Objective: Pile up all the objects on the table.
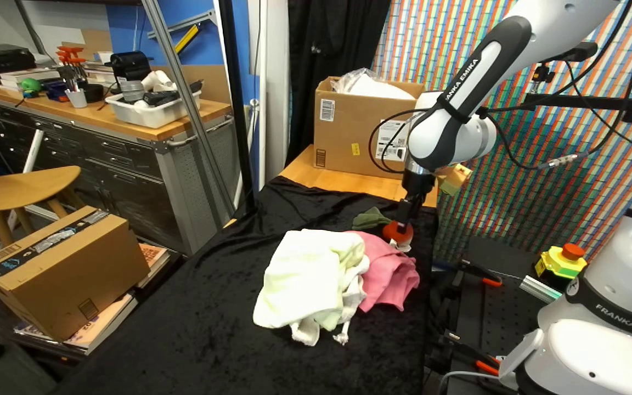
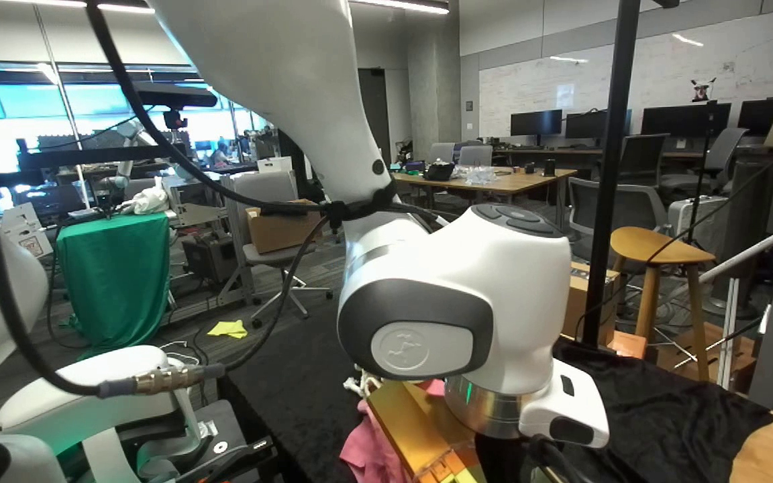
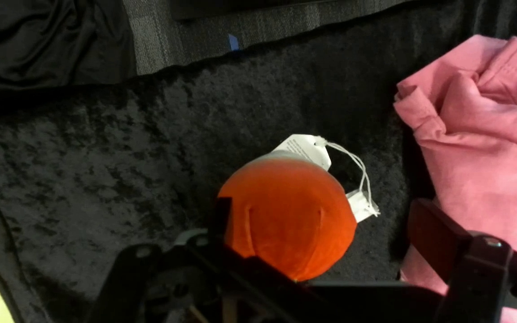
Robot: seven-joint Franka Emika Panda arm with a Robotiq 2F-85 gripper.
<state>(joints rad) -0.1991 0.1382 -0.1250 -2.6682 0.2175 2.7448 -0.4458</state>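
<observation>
A round orange plush-like ball (image 1: 395, 235) with white tags lies on the black-covered table; it also shows in the wrist view (image 3: 290, 211). My gripper (image 1: 405, 211) points down at it. In the wrist view the gripper (image 3: 321, 210) is open, with one finger over the ball's left edge and the other apart from it, over the pink cloth's edge. The crumpled pink cloth (image 1: 387, 274) lies beside the ball, partly under a pale yellow-white cloth (image 1: 305, 274). A dark green cloth (image 1: 370, 219) lies behind the ball. In an exterior view the arm hides the gripper and the ball.
A large cardboard box (image 1: 360, 126) stands on the wooden table end at the back. A yellow-orange object (image 1: 456, 178) is beside the table edge near the arm; it also shows up close in an exterior view (image 2: 420, 429). A black post (image 1: 239, 109) stands at the table's far side.
</observation>
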